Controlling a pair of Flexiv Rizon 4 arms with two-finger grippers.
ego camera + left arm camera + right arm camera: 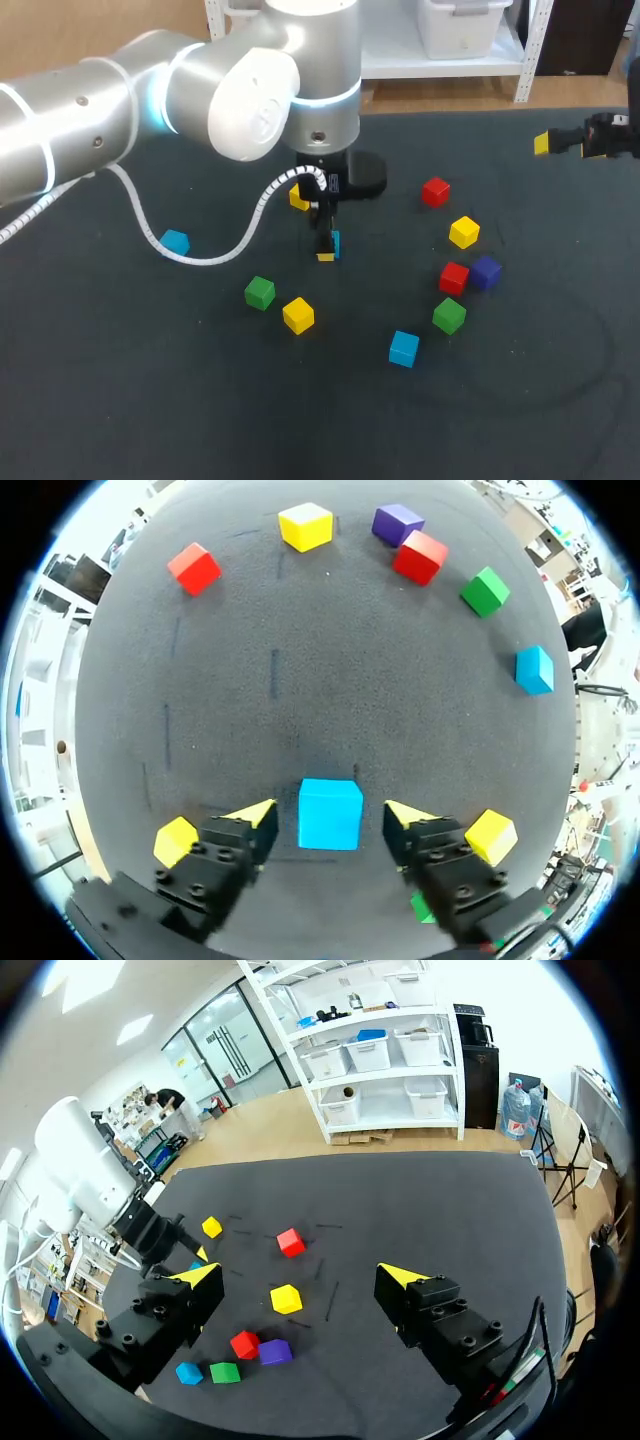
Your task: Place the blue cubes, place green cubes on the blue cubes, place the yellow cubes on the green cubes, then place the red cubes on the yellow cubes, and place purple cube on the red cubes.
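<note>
L gripper [330, 815] fingers spread, blue cube [330, 813] btwn them w/ gaps both sides, not gripped; yellow cube [176, 840] just outside one finger, second yellow cube [491, 836] outside the other. R gripper [300, 1274] also spread, holding nothing, well apart from the cubes.

Surface [120, 380]: one dark charcoal covering with a fine, felt-like grain, lying flat and spanning the whole work area. Its far edge runs straight across the head view.

Condition: a faint curved trace [598, 330] is worn into the near right area and reads as part of a broad ring. Small pale specks are scattered across the covering.

Markings: short dark strokes [273, 670] show in the left wrist view, most of them thin and straight. Similar thin strokes [333, 1298] appear near the middle of the surface in the right wrist view.
</note>
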